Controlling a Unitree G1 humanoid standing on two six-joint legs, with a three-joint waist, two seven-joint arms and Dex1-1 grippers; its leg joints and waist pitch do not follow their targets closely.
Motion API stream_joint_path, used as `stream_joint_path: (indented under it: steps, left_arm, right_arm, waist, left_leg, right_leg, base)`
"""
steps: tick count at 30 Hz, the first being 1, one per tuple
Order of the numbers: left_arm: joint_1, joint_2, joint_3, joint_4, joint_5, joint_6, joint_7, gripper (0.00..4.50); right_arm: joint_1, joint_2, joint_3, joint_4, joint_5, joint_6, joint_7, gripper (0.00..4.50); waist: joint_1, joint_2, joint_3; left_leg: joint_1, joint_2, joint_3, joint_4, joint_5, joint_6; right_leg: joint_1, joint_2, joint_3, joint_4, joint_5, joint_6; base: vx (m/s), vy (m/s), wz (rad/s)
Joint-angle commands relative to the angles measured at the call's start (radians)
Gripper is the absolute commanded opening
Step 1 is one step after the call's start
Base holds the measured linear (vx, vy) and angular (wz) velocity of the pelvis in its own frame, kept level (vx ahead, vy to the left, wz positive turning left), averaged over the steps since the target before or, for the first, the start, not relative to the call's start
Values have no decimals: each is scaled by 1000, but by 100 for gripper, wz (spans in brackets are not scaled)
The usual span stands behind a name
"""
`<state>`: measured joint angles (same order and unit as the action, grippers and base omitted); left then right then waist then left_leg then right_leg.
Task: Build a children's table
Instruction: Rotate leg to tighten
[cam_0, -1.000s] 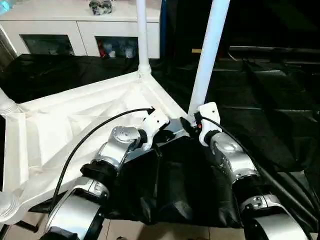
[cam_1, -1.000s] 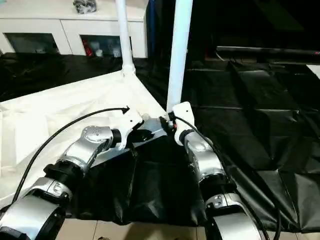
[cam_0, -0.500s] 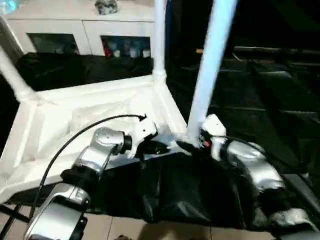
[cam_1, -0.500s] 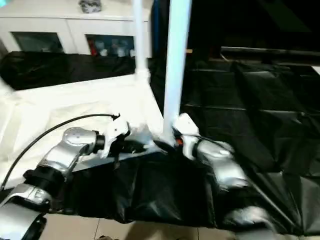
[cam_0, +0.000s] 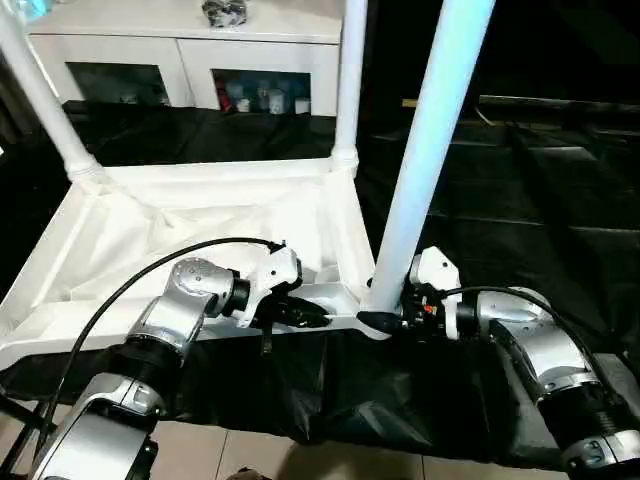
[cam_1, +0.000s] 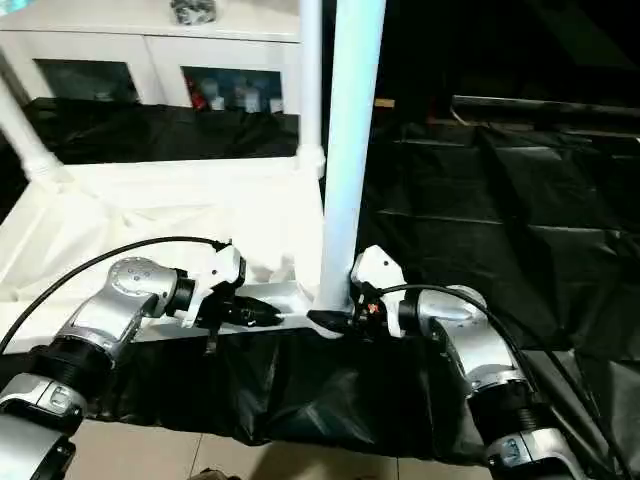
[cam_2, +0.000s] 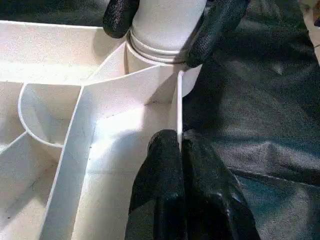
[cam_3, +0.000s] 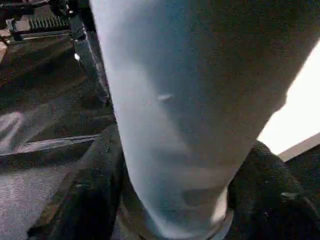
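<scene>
I am working on the children's table (cam_0: 190, 215), which is lying upside down on black sheeting (cam_0: 520, 200), its ribbed underside facing up and three of its tube legs standing upright from corner sockets. My left gripper (cam_0: 318, 318) is pinching the thin rim wall of the tabletop at the near edge, its two black fingers (cam_2: 170, 175) pressed together on either side of that wall, just beside the nearest corner socket. My right gripper (cam_0: 375, 320) is wrapping the base of the nearest leg (cam_0: 425, 150) where it enters that socket; one finger (cam_2: 120, 17) is sitting on each side of the tube and touching it, so this gripper is clamping the leg. The leg is rising steeply, leaning slightly toward my right. Two more legs (cam_0: 348, 80) are standing at the far corners. Behind the table a white cabinet with glass doors (cam_0: 200, 60) is standing.
</scene>
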<state>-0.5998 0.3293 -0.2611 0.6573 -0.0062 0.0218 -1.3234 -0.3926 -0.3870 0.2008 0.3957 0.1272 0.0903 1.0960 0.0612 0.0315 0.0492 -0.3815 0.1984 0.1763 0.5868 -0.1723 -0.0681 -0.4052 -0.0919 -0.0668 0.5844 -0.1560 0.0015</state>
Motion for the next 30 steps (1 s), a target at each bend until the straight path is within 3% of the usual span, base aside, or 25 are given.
stream_joint_path:
  steps: [1, 7, 10, 13, 15, 18, 19, 21, 22, 24, 25, 26, 30]
  left_arm:
    - [-17, -8, 8, -63, -41, -8, 7, 0]
    - [-11, -7, 8, -60, -25, -13, 19, 0]
    - [-29, -34, 19, -34, -5, -4, 99, 0]
    - [-60, -78, 44, -9, 15, 29, 234, 0]
    - [-95, -138, 64, 31, 36, 56, 381, 0]
    - [-111, -176, 69, 50, 44, 75, 447, 0]
    - [-116, -197, 67, 56, 50, 84, 475, 0]
    - [-124, -238, 64, 68, 60, 98, 528, 0]
    - [-125, -252, 60, 70, 64, 98, 543, 0]
    - [-124, -268, 51, 70, 70, 95, 552, 0]
    - [-122, -274, 45, 69, 72, 90, 550, 0]
    - [-122, -279, 37, 72, 74, 84, 545, 0]
    - [-121, -265, 26, 74, 79, 56, 523, 0]
  right_arm:
    - [15, 12, 49, -17, 5, 24, 41, 260]
    - [27, 19, 49, -36, 8, 39, 34, 254]
    - [46, 33, 36, -44, 13, 44, 2, 254]
    - [44, 81, 9, -7, -10, 40, -116, 254]
    - [4, 158, -28, 98, -67, 28, -335, 254]
    - [-23, 207, -54, 151, -77, 40, -441, 254]
    - [-41, 238, -70, 174, -76, 51, -501, 251]
    - [-77, 294, -94, 217, -82, 60, -609, 250]
    - [-91, 313, -91, 236, -94, 54, -642, 250]
    - [-112, 339, -87, 262, -110, 52, -680, 250]
    - [-118, 350, -86, 270, -112, 44, -686, 250]
    - [-127, 364, -91, 278, -103, 22, -673, 283]
    - [-125, 357, -109, 264, -81, 26, -636, 328]
  waist:
    - [-3, -5, -67]
    - [-5, -9, -67]
    - [-3, -23, -67]
    - [-2, -23, -64]
    - [-8, -22, -62]
    - [-20, -24, -60]
    - [-20, -13, -60]
    - [-29, -21, -62]
    - [-28, -14, -64]
    - [-36, -16, -65]
    - [-33, -15, -67]
    - [-33, -14, -68]
    - [-33, -8, -69]
  left_leg:
    - [18, 31, -1, -71, -246, 63]
    - [17, 31, 0, -70, -241, 64]
    - [17, 31, 1, -70, -232, 69]
    - [24, 29, 3, -69, -254, 53]
    - [19, 26, -1, -73, -271, 35]
    - [20, 22, -5, -75, -310, 9]
    - [23, 21, -7, -74, -319, 9]
    - [16, 19, -7, -75, -311, 11]
    - [18, 19, -7, -73, -299, 14]
    - [11, 18, -6, -73, -288, 22]
    - [15, 19, -4, -71, -283, 30]
    - [12, 19, -5, -71, -272, 37]
    - [12, 20, -4, -72, -265, 49]
  right_leg:
    - [46, -46, 36, -61, -267, -239]
    - [48, -45, 36, -61, -252, -240]
    - [47, -46, 36, -61, -259, -237]
    - [38, -48, 38, -69, -321, -223]
    - [40, -49, 35, -74, -383, -198]
    - [37, -47, 32, -80, -442, -174]
    - [37, -50, 32, -85, -456, -166]
    - [40, -47, 31, -84, -436, -165]
    - [39, -48, 32, -83, -413, -171]
    - [43, -44, 31, -80, -373, -179]
    - [42, -45, 32, -81, -359, -183]
    - [45, -46, 32, -77, -334, -190]
    - [47, -43, 32, -72, -276, -212]
  base:
    - [0, 0, 0]
    - [0, 0, 0]
    - [0, 0, 0]
    - [0, 0, 0]
    - [0, 0, 0]
    - [0, 0, 0]
    - [0, 0, 0]
    - [0, 0, 0]
    - [0, 0, 0]
    - [0, 0, 0]
    - [0, 0, 0]
    - [0, 0, 0]
    - [0, 0, 0]
